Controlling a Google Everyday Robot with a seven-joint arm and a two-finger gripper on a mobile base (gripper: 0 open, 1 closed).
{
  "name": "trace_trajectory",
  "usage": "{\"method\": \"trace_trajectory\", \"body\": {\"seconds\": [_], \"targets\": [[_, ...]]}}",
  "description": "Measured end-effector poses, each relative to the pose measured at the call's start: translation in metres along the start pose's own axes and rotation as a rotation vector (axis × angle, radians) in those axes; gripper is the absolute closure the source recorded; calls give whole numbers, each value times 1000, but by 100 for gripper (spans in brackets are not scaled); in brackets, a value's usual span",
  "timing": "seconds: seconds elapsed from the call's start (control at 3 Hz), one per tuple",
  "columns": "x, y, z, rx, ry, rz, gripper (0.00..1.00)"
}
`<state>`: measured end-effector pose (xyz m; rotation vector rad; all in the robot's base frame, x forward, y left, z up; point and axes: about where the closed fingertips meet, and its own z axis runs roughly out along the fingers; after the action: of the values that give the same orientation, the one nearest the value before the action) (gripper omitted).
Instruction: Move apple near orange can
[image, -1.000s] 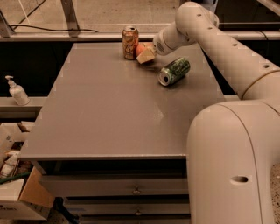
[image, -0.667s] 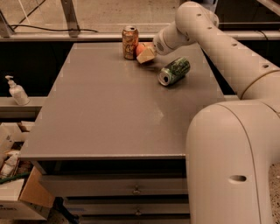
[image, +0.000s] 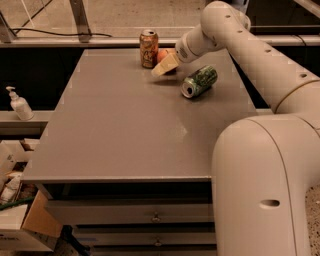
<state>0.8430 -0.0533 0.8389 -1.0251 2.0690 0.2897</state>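
The claw (image: 164, 65) sits over the apple (image: 162, 52) just right of the orange can (image: 148, 48); it is open and holds nothing. Best lift away gently.

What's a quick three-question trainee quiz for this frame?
1. True or false: the green can lies on its side.
2. What is nearest the gripper? A) the apple B) the soap dispenser C) the cardboard box
3. Fill in: the orange can stands ___ near the far edge of the table.

Key: 1 true. 2 A; the gripper is at the apple, right beside the orange can. 3 upright.
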Motion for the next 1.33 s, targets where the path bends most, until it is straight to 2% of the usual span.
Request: {"method": "trace_trajectory", "body": {"seconds": [0.33,0.67,1.33], "targets": [[-1,-5,-9,4,-6,-4,0],[-5,-16,-36,17,-24,-21,0],[-6,-46,-113,100,-119,-13,0]]}}
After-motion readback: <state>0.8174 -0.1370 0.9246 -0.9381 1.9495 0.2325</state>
